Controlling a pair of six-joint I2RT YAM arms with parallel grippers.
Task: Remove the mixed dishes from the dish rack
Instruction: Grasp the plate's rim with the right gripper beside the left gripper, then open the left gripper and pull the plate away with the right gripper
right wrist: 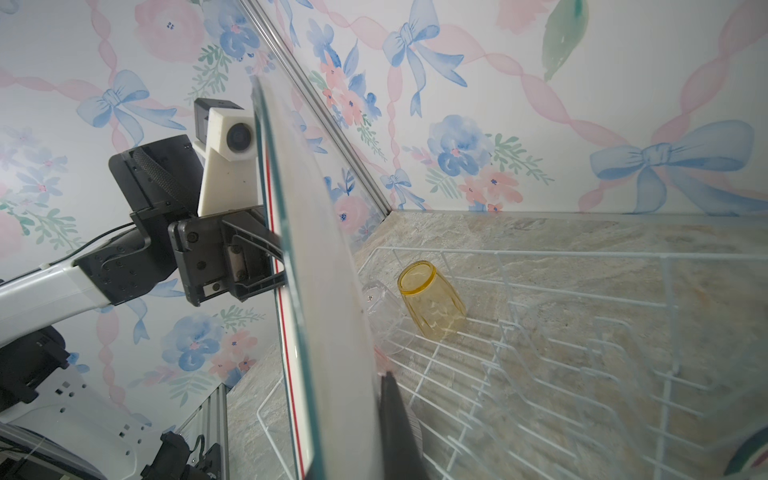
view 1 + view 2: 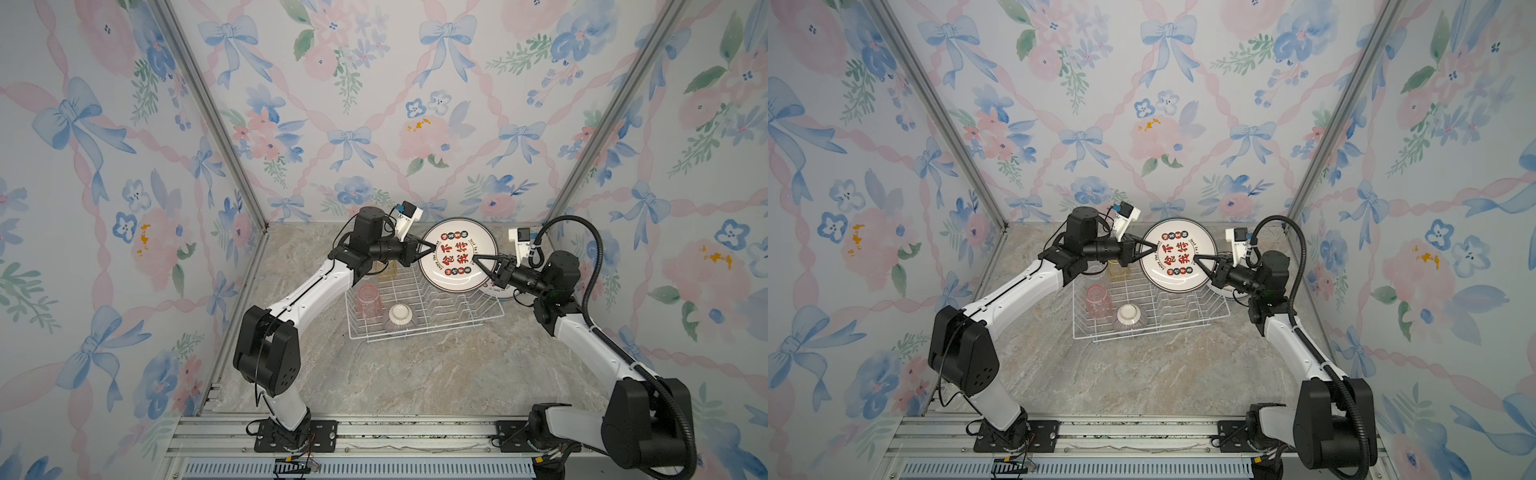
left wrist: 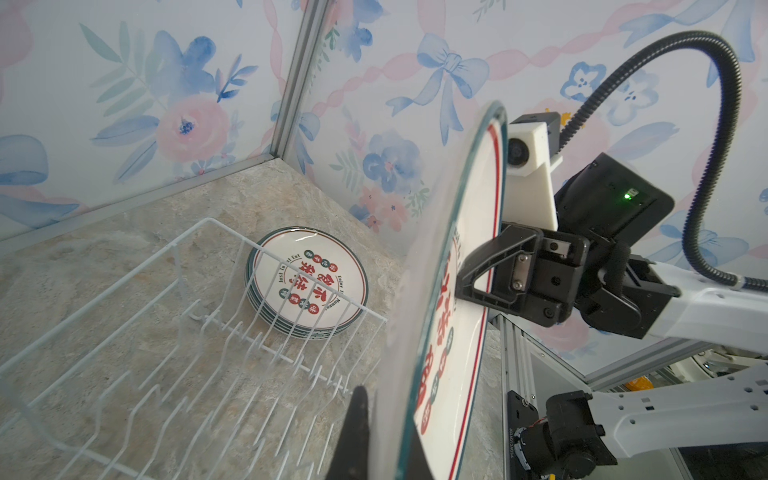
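Over on the left, your left gripper (image 2: 433, 248) is clamped on the left rim of a printed plate (image 2: 457, 268), with a finger on each face. Below that arm sits the dish rack (image 2: 449, 325). A yellow tumbler (image 1: 432, 299) stands in its far left corner with a clear tumbler (image 1: 384, 318) just beside it. A pink tumbler (image 2: 369, 301) stands nearer on the left. The purple-striped bowl (image 2: 400, 319) lies upside down, foot up, at the near edge just right of the pink one.

The plate hangs above the rack's far right part, and its printed face shows in both top views. Your right gripper (image 2: 474, 261) is closed tight on its right rim, so both arms hold it. Farther right, a stack of plates (image 3: 309, 282) lies flat on the table (image 2: 415, 382), just beside the rack's right wall.
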